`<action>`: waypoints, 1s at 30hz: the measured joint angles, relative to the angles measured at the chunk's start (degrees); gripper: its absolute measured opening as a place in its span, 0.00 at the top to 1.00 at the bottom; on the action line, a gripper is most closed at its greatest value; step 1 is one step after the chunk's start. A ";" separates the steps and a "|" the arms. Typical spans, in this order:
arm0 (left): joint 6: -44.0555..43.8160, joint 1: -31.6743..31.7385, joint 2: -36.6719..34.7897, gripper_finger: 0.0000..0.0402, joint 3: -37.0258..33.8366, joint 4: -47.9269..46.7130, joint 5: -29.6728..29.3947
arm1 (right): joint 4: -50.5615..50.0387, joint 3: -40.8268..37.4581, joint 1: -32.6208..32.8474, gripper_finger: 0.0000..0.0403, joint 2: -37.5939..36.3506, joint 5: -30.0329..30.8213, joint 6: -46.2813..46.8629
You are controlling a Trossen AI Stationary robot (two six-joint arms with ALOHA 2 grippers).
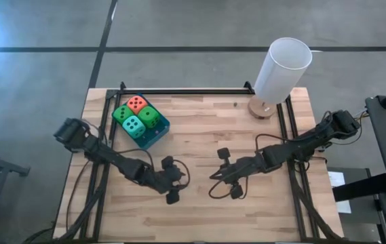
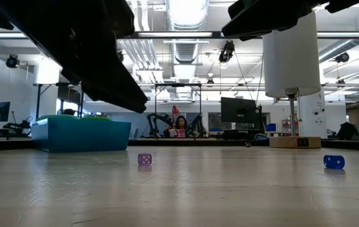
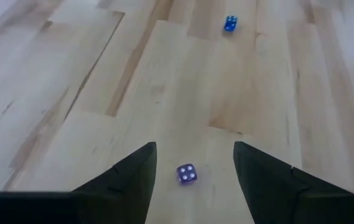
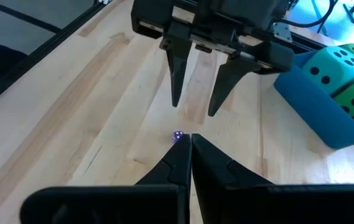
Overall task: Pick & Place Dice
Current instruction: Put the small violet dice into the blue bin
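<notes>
The left claw [image 3: 192,163] hangs just above the wooden surface [image 1: 206,169] with its fingers spread, a tiny purple die [image 3: 186,174] lying free on the wood between their tips, not gripped. Facing it, the right claw [image 4: 191,144] is pinched together, empty, its tips well above the table. Farther off lies a small blue die [image 3: 230,23]. At the far left corner, the blue tray [image 1: 157,135] holds the orange-red, two green and teal dice [image 1: 137,114].

arms: dark, six-jointed – black cables looping | fingers [image 4: 177,68]: black, tapered, pointed – matte
</notes>
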 joint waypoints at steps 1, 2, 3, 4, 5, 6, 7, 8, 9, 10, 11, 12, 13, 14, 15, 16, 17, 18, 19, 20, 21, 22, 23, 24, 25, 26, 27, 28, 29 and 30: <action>-0.28 0.00 0.45 0.47 0.00 0.17 -0.22 | 0.00 0.00 0.00 0.98 0.00 0.02 0.02; -0.70 0.00 0.83 0.47 0.00 0.37 -0.25 | 0.00 0.00 0.01 0.98 0.00 0.00 0.19; -1.17 0.00 1.19 0.47 0.00 0.32 -0.31 | 0.00 0.00 0.01 0.98 0.02 0.00 0.23; -1.49 0.01 1.58 0.48 0.00 0.28 -0.36 | 0.00 0.00 -0.01 0.98 0.02 0.02 0.23; -1.64 0.03 1.92 0.48 0.00 0.31 -0.43 | 0.02 0.00 0.01 0.98 0.02 0.02 0.23; -1.72 0.10 2.12 0.49 0.00 0.28 -0.43 | 0.00 0.00 0.01 0.98 0.02 0.00 0.23; -1.94 0.14 2.16 0.49 -0.02 0.26 -0.43 | 0.02 0.00 0.01 0.98 0.02 0.00 0.23; -2.20 0.15 2.16 0.50 -0.02 0.29 -0.51 | 0.01 0.00 0.01 0.98 0.02 0.00 0.23; -2.51 0.15 2.16 0.50 0.00 0.35 -0.71 | 0.00 0.00 0.01 0.98 0.02 0.00 0.22; -2.53 0.15 2.16 0.50 0.00 0.43 -0.92 | 0.02 0.00 -0.01 0.98 0.02 0.01 0.20; -2.56 0.14 2.16 0.51 0.00 0.50 -1.05 | 0.00 0.00 0.01 0.98 0.02 0.02 0.18; -2.56 0.14 2.16 0.51 0.00 0.62 -1.06 | 0.02 0.00 0.01 0.98 0.02 0.00 0.16; -2.57 0.13 2.28 0.51 0.00 0.91 -1.07 | 0.00 0.00 0.00 0.98 0.02 0.02 0.16; -2.58 0.13 2.55 0.52 0.00 1.40 -1.10 | 0.02 0.00 0.01 0.98 0.02 0.00 0.16; -2.56 0.13 2.87 0.52 0.00 1.75 -1.08 | 0.01 0.00 0.01 0.98 0.02 0.00 0.18; -2.58 0.13 3.28 0.52 0.00 2.07 -1.08 | -0.02 0.00 0.01 0.98 0.02 0.00 0.18; -2.60 0.13 3.74 0.52 0.00 2.82 -1.08 | 0.00 0.00 0.00 0.98 0.02 0.00 0.17; -2.60 0.13 4.04 0.52 0.00 3.63 -1.08 | 0.00 0.00 0.01 0.98 0.02 0.01 0.15; -2.62 0.13 4.23 0.53 0.00 3.93 -1.08 | -0.02 0.00 0.01 0.98 0.02 0.00 0.05; -2.64 0.13 4.43 0.53 0.00 4.25 -1.06 | -0.04 0.00 0.01 0.98 0.02 0.00 0.01; -2.68 0.13 4.59 0.52 0.00 4.75 -1.06 | -0.02 0.00 0.01 0.98 0.02 0.02 0.05; -2.71 0.13 4.63 0.52 0.00 4.82 -1.01 | -0.02 0.00 0.01 0.98 0.02 0.00 0.03; -2.71 0.13 4.63 0.52 -0.02 4.81 -0.87 | 0.00 0.00 0.01 0.98 0.02 0.00 0.01; -2.71 0.13 4.63 0.51 0.00 4.85 -0.78 | 0.06 0.00 -0.01 0.98 0.02 0.02 0.01; -2.71 0.13 4.63 0.51 0.00 4.85 -0.75 | 0.07 -0.02 0.00 0.98 0.02 0.02 0.02; -2.71 0.13 4.63 0.50 0.00 4.85 -0.63 | 0.08 -0.01 -0.01 0.98 0.02 0.00 0.04; -2.71 0.13 4.63 0.50 0.00 4.82 -0.62 | 0.09 -0.01 -0.01 0.98 0.02 0.01 0.03; -2.71 0.13 4.63 0.50 0.00 4.82 -0.55 | 0.09 0.00 0.01 0.98 0.02 0.00 0.01; -2.71 0.13 4.63 0.49 0.00 4.85 -0.18 | 0.11 -0.01 0.01 0.98 0.02 0.00 0.03; -2.71 0.13 4.63 0.49 -0.03 4.85 0.09 | 0.11 -0.01 0.00 0.98 0.02 0.01 0.10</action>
